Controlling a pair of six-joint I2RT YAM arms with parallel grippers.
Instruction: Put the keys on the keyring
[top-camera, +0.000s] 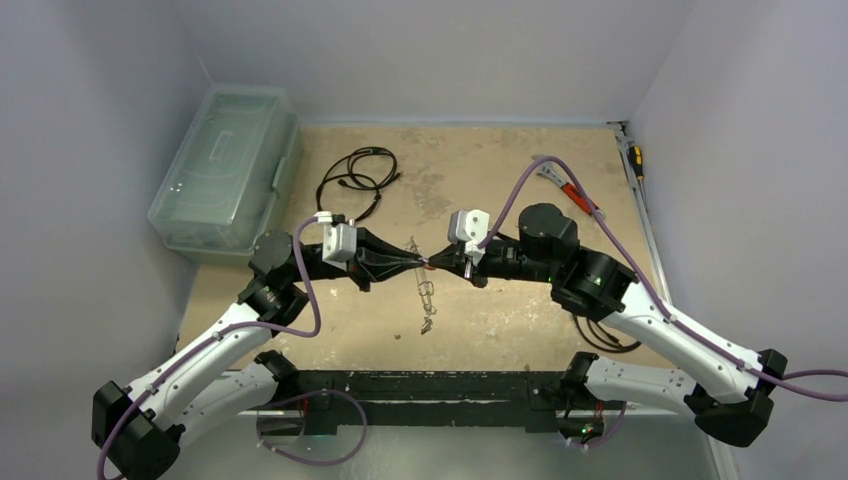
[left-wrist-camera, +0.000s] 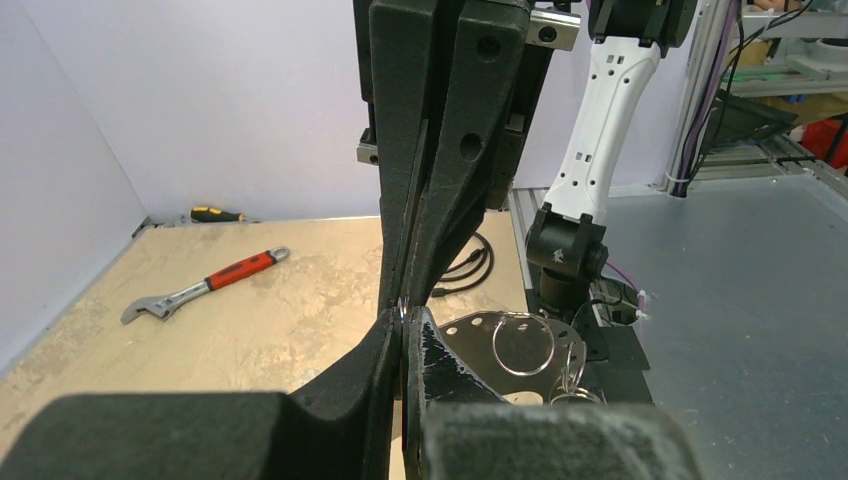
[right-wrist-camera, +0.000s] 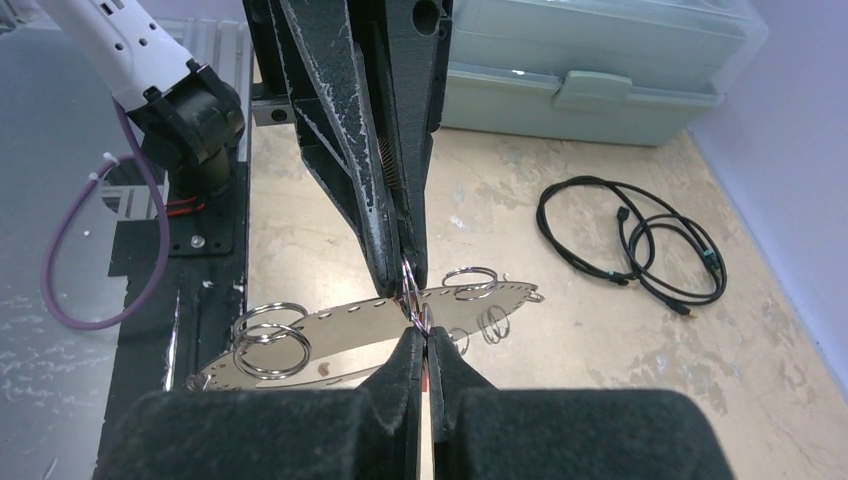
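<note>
Upper left of the overhead view: clear lidded plastic box (top-camera: 225, 170) on the tan table (top-camera: 480, 150), against the left wall. Just right of it, toward top centre, coiled black cable (top-camera: 355, 180). Upper right: red-handled wrench (top-camera: 572, 192), lying diagonally; beyond it, along the right edge, yellow-and-black screwdriver (top-camera: 636, 160).

Far left: clear plastic lidded box (top-camera: 225, 170) on tan wooden bench (top-camera: 500, 315).
Right of box: coiled black cable (top-camera: 355, 180).
Far right: red-handled metal wrench (top-camera: 577, 197).
Centre, before cable: grey metal keyring (top-camera: 427, 295).
</note>
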